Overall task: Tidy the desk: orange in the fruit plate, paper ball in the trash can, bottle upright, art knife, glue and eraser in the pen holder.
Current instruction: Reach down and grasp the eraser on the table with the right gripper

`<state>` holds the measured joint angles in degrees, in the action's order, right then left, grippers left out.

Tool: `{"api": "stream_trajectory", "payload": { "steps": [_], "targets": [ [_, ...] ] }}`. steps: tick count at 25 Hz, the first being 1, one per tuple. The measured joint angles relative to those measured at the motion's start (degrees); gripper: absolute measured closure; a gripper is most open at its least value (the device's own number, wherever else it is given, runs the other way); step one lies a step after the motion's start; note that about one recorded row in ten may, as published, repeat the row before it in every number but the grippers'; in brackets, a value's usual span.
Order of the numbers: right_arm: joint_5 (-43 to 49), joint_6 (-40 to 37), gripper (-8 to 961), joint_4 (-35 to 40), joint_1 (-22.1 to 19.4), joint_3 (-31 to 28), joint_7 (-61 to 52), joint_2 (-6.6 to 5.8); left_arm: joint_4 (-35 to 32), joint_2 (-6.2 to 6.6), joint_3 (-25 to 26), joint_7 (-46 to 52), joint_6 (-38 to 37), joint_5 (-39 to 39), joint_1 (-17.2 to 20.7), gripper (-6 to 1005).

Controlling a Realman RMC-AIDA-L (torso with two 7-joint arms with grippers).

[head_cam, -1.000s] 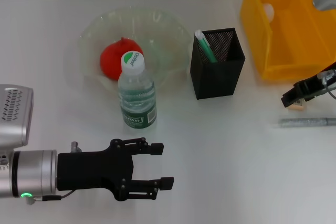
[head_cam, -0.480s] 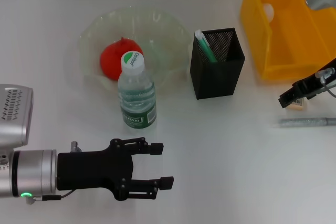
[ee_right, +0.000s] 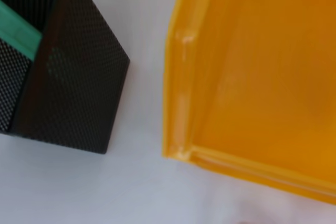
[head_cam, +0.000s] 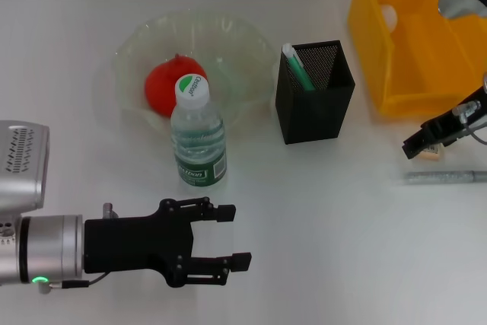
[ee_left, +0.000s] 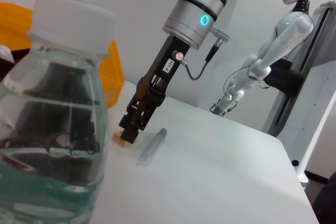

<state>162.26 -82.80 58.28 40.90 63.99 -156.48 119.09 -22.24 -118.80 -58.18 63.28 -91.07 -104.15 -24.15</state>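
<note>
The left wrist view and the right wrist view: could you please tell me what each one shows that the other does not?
Only the left wrist view shows the bottle close up, the right pincer down at the eraser, and the art knife lying beside them. Only the right wrist view shows the inside of the pen holder with the glue standing in it. Both show the yellow trash can and the white desk.
</note>
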Motion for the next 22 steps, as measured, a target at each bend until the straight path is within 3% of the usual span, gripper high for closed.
{"api": "stream_trajectory", "payload": {
  "steps": [16, 22],
  "targets": [
    [0.6, 0.6, 349, -1.13, 0.72, 0.08, 0.41, 0.0, 0.0, -0.03, 0.0, 0.0, 0.78, 0.0, -0.47, 201],
    [0.6, 0.4, 494, -1.15, 0.78, 0.09, 0.43, 0.0, 0.0, -0.03, 0.0, 0.0, 0.94, 0.0, -0.53, 201]
  ]
}}
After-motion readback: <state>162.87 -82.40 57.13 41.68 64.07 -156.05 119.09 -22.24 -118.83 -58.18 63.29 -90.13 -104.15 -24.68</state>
